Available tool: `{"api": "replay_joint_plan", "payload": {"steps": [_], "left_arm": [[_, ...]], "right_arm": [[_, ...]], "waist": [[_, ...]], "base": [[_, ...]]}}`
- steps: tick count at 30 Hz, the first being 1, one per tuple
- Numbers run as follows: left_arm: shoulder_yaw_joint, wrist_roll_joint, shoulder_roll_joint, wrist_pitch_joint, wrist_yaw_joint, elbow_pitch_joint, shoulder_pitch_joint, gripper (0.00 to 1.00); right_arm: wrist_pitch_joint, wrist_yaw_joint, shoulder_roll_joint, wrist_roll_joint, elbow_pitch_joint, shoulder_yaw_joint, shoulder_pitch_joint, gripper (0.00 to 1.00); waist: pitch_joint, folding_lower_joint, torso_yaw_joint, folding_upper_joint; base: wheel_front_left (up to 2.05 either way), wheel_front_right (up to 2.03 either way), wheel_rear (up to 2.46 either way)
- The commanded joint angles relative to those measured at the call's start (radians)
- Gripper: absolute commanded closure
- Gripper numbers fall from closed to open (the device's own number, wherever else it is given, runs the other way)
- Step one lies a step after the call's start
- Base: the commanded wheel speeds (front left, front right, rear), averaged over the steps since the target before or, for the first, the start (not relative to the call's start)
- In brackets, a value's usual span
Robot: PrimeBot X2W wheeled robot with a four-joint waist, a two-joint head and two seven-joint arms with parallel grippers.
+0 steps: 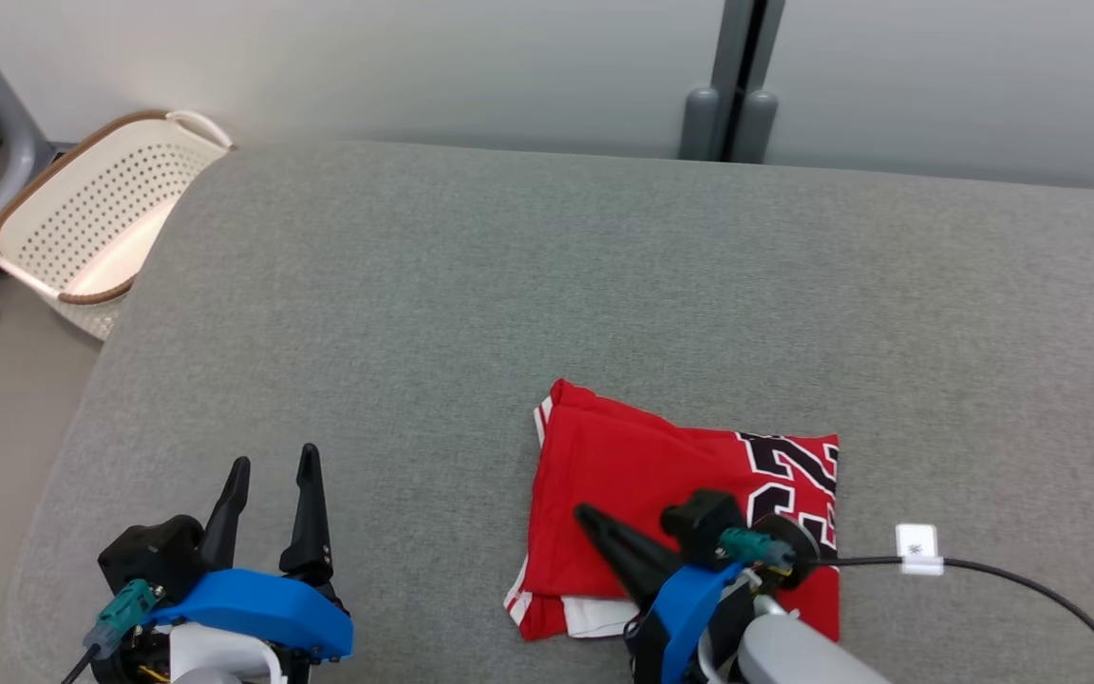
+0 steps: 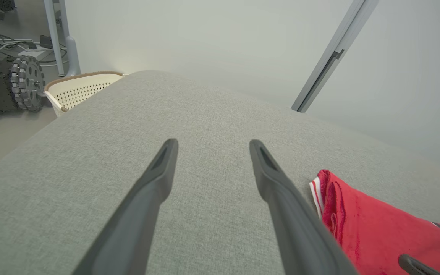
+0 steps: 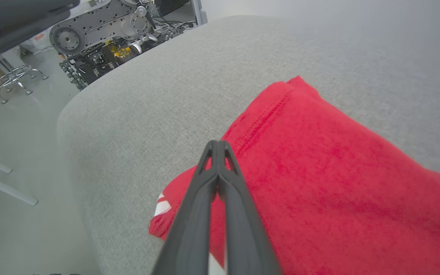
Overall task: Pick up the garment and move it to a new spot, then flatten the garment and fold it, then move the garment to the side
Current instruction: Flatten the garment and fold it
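Matt red cloth garment [image 1: 642, 475] lies on rough grey woven fabric table [image 1: 509, 285]; perforated cream plastic basket [image 1: 82, 218] looks smooth.

Garment [image 1: 642, 475] lies on the table [image 1: 509, 285], right of centre, close to the near edge. Right gripper [image 1: 585, 516] is over the garment's near part, fingers angled toward its left side. Left gripper [image 1: 274, 456] is over bare table, well left of the garment. Basket [image 1: 72, 218] sits just off the table's far-left corner. Cable [image 1: 1031, 579] runs right from the right gripper, across the table.
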Motion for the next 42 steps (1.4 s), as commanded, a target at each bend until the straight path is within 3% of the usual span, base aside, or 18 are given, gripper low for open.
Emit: {"api": "replay_joint_plan", "payload": {"steps": [1, 3, 6, 7, 8, 9, 15, 21, 29, 42], "left_arm": [[-0.005, 0.007, -0.005, -0.009, -0.005, 0.005, -0.019, 0.0], [-0.013, 0.013, -0.011, -0.014, -0.01, 0.006, -0.026, 0.0], [-0.029, 0.021, -0.025, -0.023, -0.02, 0.015, -0.038, 0.0], [-0.029, 0.021, -0.025, -0.023, -0.02, 0.015, -0.038, 0.0], [-0.029, 0.017, -0.032, -0.026, -0.022, 0.02, -0.042, 0.0], [-0.031, 0.014, -0.04, -0.028, -0.025, 0.027, -0.046, 0.0], [-0.03, 0.03, -0.061, -0.05, -0.04, 0.072, -0.062, 0.0], [-0.025, 0.043, -0.072, -0.063, -0.059, 0.108, -0.035, 0.0], [-0.051, 0.098, -0.052, -0.069, -0.078, 0.144, -0.001, 0.0], [-0.031, 0.122, -0.037, -0.07, -0.065, 0.178, 0.018, 0.0]], "right_arm": [[-0.033, 0.0, -0.004, -0.007, 0.002, -0.041, -0.016, 1.0], [-0.059, 0.0, -0.004, -0.023, -0.001, -0.101, -0.021, 0.99], [-0.079, 0.0, -0.004, -0.062, -0.019, -0.22, 0.002, 0.73], [-0.079, 0.0, -0.004, -0.062, -0.019, -0.22, 0.002, 0.73], [-0.082, 0.0, -0.004, -0.08, -0.032, -0.264, 0.015, 0.54], [-0.084, 0.0, -0.004, -0.097, -0.047, -0.304, 0.03, 0.02], [-0.086, 0.0, -0.003, -0.206, -0.194, -0.533, 0.145, 0.0], [-0.086, 0.0, -0.003, -0.207, -0.311, -0.661, 0.275, 0.0], [-0.079, 0.0, -0.003, -0.194, -0.389, -0.711, 0.367, 0.0], [-0.054, 0.0, -0.003, -0.206, -0.363, -0.712, 0.372, 0.0]], "waist": [[-0.015, 0.0, -0.024, 0.0], [-0.024, 0.0, -0.043, 0.0], [-0.042, 0.0, -0.071, 0.0], [-0.042, 0.0, -0.071, 0.0], [-0.048, 0.0, -0.08, 0.0], [-0.054, 0.0, -0.091, 0.0], [-0.083, 0.0, -0.143, 0.0], [-0.114, 0.0, -0.171, 0.0], [-0.135, 0.0, -0.184, 0.0], [-0.153, 0.0, -0.171, 0.0]], "base": [[0.0, 0.0, 0.0], [0.0, 0.0, 0.0], [0.0, 0.0, 0.0], [0.0, 0.0, 0.0], [0.0, 0.0, 0.0], [0.0, 0.0, 0.0], [0.0, 0.0, 0.0], [0.0, 0.0, 0.0], [0.0, 0.0, 0.0], [0.0, 0.0, 0.0]]}}
